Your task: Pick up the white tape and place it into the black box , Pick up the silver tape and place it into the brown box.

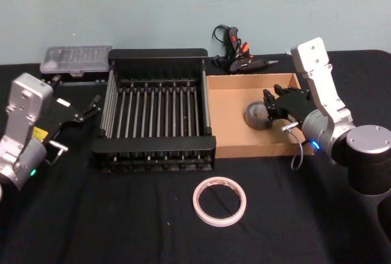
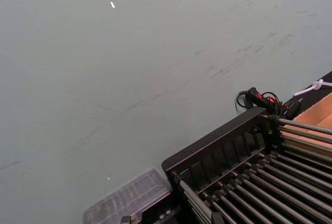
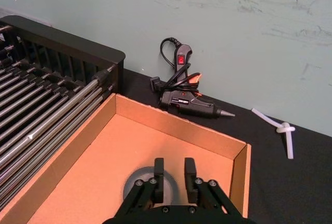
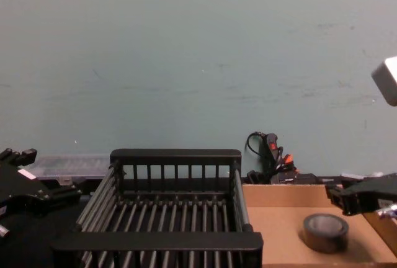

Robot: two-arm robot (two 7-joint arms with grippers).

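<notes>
The black box (image 1: pixel 154 114) stood mid-table with the brown box (image 1: pixel 232 131) touching its right side, and the head view alone showed the white tape (image 1: pixel 219 200) lying flat on the cloth in front of both. The silver tape (image 4: pixel 325 231) sat on the brown box's floor; the chest view showed it free of the right gripper (image 3: pixel 171 174), while the right wrist view showed that gripper's parted fingers above the roll, holding nothing. The left gripper (image 1: pixel 93 106) hung left of the black box, spread wide open.
</notes>
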